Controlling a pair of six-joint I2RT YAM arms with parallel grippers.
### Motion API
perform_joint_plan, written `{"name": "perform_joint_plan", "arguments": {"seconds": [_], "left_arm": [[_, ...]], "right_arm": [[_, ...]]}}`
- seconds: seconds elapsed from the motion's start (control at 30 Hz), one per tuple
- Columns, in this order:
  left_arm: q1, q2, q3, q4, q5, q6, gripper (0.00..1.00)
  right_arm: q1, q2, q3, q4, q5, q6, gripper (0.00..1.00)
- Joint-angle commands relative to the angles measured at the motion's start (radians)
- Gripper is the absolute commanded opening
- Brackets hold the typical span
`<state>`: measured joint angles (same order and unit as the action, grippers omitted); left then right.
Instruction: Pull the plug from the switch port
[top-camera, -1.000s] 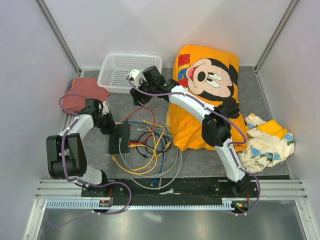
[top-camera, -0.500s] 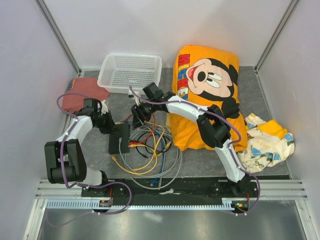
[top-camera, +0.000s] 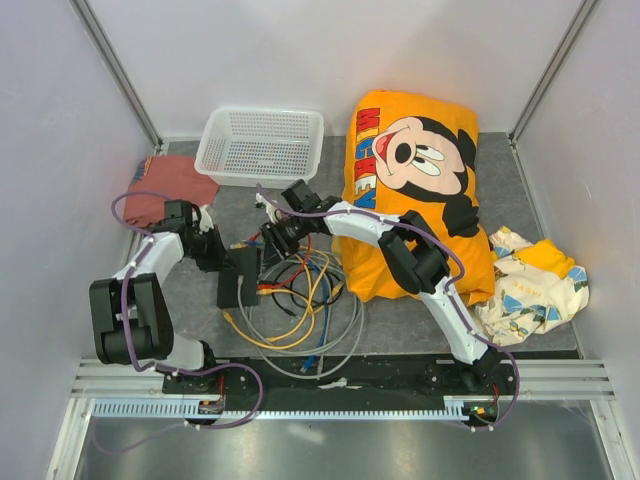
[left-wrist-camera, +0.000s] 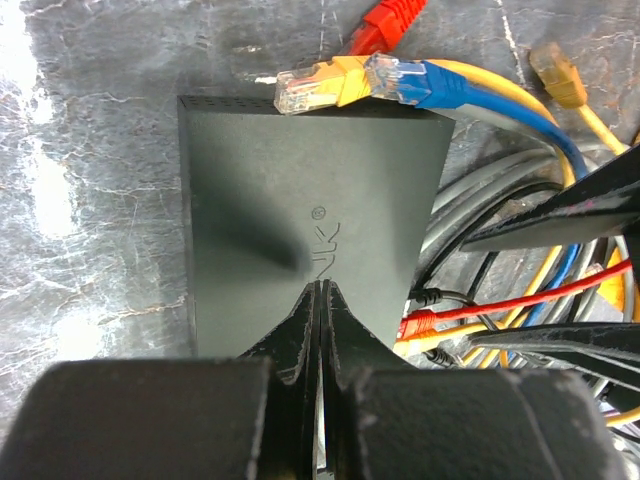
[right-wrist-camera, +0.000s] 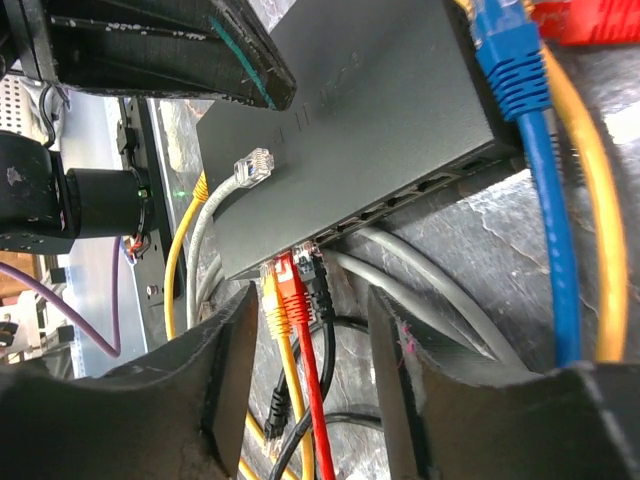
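light: bright overhead | shadows: soft | glare: mat (left-wrist-camera: 50, 190) | blur: left pincer (left-wrist-camera: 318, 295) base

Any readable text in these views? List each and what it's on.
"MICKEY": coloured letters running down the left side of the orange Mickey Mouse cloth.
"NK" with a ® mark: the end of a logo on top of the switch. The rest is hidden under the shut left gripper.
Faint marks on the switch top in the right wrist view: too blurred to read.
Patterned cloth: print too small to read.

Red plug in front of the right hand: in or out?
In: red plug seated in the switch port, between yellow plug and black plug.
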<state>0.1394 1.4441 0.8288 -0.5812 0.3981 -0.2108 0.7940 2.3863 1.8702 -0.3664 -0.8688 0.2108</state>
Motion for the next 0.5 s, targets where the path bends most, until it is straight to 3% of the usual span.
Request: {"name": "perform_joint_plan", "arguments": {"seconds": [0.0,0.47], "left_arm": [[0.005,0.019,-0.002,0.004,0.008,0.01,0.02],[0.006,0.029,-0.019,0.02,0.027,-0.007,0.02]], "right_arm": [[0.014,0.019,0.007,0.038,-0.033,0.022,0.53],[0.034,0.08,0.02,0.053,-0.039,0.055,0.46]]}}
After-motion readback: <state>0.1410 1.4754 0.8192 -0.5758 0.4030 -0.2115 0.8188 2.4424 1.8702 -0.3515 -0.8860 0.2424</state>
